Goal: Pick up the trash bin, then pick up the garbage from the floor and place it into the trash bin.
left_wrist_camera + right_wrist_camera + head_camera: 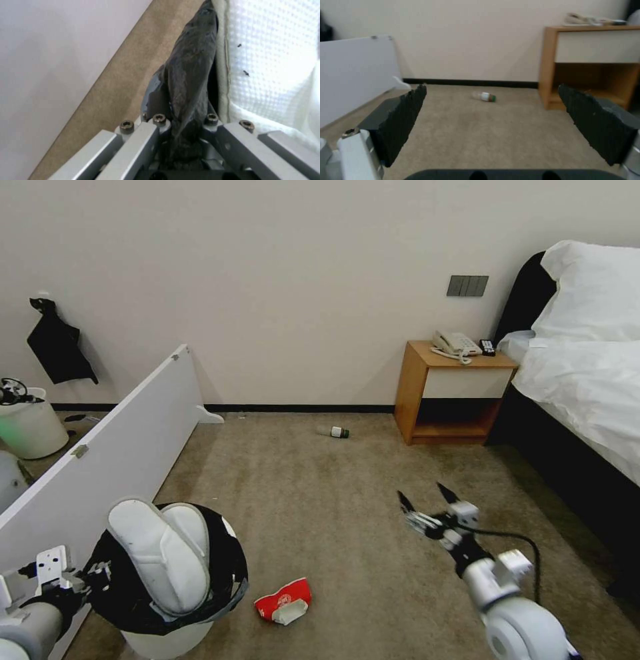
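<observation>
The trash bin [200,607], white with a black bag over its rim, is at the lower left of the head view. Two white slippers [163,553] stick out of it. My left gripper [93,573] is shut on the bin's left rim; in the left wrist view the left gripper [185,120] pinches the black bag [190,75] beside a slipper [273,62]. A red-and-white packet [283,601] lies on the carpet next to the bin. A small green-capped bottle [333,431] lies near the far wall. My right gripper [427,500] hovers open over the carpet, facing the bottle [485,96].
A white board [120,447] leans along the left, with a pale bucket [30,427] behind it. A wooden nightstand [453,393] with a phone stands by the wall, to the right of the bottle. The bed [587,380] runs along the right. Carpet [333,513] lies open between them.
</observation>
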Motion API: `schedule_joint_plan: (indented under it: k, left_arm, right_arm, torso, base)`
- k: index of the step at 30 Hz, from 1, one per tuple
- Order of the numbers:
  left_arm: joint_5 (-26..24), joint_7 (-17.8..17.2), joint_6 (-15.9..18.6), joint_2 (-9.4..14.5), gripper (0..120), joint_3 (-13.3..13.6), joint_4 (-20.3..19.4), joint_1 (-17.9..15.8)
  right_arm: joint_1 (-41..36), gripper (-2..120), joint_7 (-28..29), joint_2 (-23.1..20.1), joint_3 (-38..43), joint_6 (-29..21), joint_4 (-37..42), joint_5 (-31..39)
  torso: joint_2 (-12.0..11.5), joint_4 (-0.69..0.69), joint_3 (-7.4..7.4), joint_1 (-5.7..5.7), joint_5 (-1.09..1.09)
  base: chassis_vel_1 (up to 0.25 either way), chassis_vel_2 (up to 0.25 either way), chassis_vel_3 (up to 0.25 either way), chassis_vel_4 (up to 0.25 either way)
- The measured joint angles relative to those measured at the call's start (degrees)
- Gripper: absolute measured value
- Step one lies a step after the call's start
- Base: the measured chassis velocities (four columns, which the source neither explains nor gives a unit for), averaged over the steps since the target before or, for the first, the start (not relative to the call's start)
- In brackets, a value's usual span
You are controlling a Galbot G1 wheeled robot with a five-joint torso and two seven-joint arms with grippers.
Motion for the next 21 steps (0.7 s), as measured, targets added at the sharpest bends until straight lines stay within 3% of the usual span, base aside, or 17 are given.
schedule_joint_plan:
  k: [6,15,21]
  left_arm:
    - [0.49,0.93,0.0,0.27,4,0.36,0.69,-0.25]
    - [0.67,1.38,0.0,0.37,4,0.32,0.86,-0.01]
    - [0.63,1.4,0.0,0.17,4,0.51,0.88,-0.26]
  right_arm:
    - [-6.52,100,-2.96,5.73,4.45,3.77,0.19,-5.74]
    - [-10.8,100,-4.22,10.07,6.89,5.33,2.31,-12.77]
    - [-11.29,100,-4.43,11.47,7.04,5.53,1.95,-13.82]
  torso:
    - [0.0,-0.06,0.0,0.0,0.0]
    - [0.0,-0.03,0.0,0.0,0.0]
    - [0.0,-0.02,0.0,0.0,0.0]
  base:
    - [0.0,0.0,0.0,0.0]
    - [0.0,0.0,0.0,0.0]
    - [0.0,0.0,0.0,0.0]
